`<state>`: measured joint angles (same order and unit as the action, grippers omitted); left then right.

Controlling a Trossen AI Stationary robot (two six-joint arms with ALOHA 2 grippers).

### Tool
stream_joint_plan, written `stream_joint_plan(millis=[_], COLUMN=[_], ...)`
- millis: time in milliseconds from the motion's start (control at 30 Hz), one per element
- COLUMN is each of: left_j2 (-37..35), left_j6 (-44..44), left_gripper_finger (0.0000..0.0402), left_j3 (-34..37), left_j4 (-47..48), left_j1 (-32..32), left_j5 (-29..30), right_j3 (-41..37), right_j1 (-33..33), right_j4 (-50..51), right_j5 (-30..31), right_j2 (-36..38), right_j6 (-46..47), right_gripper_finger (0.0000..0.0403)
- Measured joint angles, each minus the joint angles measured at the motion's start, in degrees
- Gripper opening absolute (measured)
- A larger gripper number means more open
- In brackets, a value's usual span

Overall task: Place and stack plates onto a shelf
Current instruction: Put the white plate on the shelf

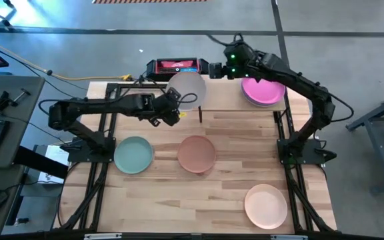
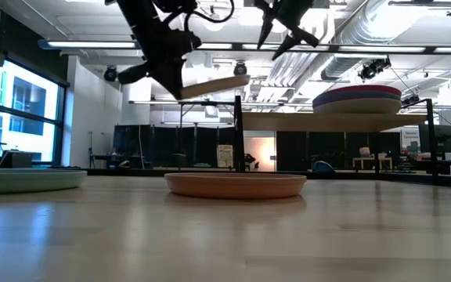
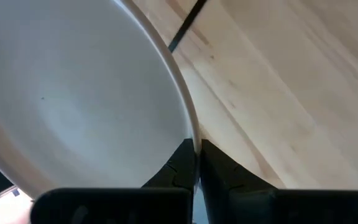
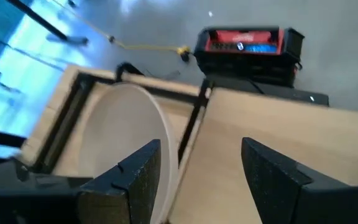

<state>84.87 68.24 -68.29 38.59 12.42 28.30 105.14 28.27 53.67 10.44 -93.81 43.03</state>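
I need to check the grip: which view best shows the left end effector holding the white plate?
The left wrist view: the left end effector pinches the white plate rim. High view shows it from above, low view edge-on, right wrist view farther off.

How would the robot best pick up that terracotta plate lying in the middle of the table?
Probably by the rim. The terracotta plate lies flat and shallow on the table, so jaws would pinch its low raised edge from the side, much as the left gripper holds the white plate.

I see my left gripper clamped on the round white plate, beside stacked plates on the light-wood shelf.
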Motion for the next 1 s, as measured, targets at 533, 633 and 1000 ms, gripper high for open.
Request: stream_joint_plan(millis=[533, 633, 1000], left_j2=[1.10, 1.10, 1.10], left_j6=[-0.12, -0.10, -0.25], left_gripper_finger=[0.0001, 0.0001, 0.0001], left_j3=[0.02, 0.02, 0.02], left_j4=[-2.14, -2.77, -4.65], left_j1=[-2.42, -2.53, -2.50], left_j5=[3.99, 4.04, 4.09], right_j3=[-0.02, -0.02, -0.07], right_j1=[-3.70, -3.74, -3.96], right_j4=[1.66, 2.47, 4.33], right_j5=[-2.92, -4.27, -4.79], right_j2=[-6.37, -6.83, -8.10], right_j6=[0.70, 1.67, 1.73], right_gripper_finger=[0.0204, 0.0204, 0.0175])
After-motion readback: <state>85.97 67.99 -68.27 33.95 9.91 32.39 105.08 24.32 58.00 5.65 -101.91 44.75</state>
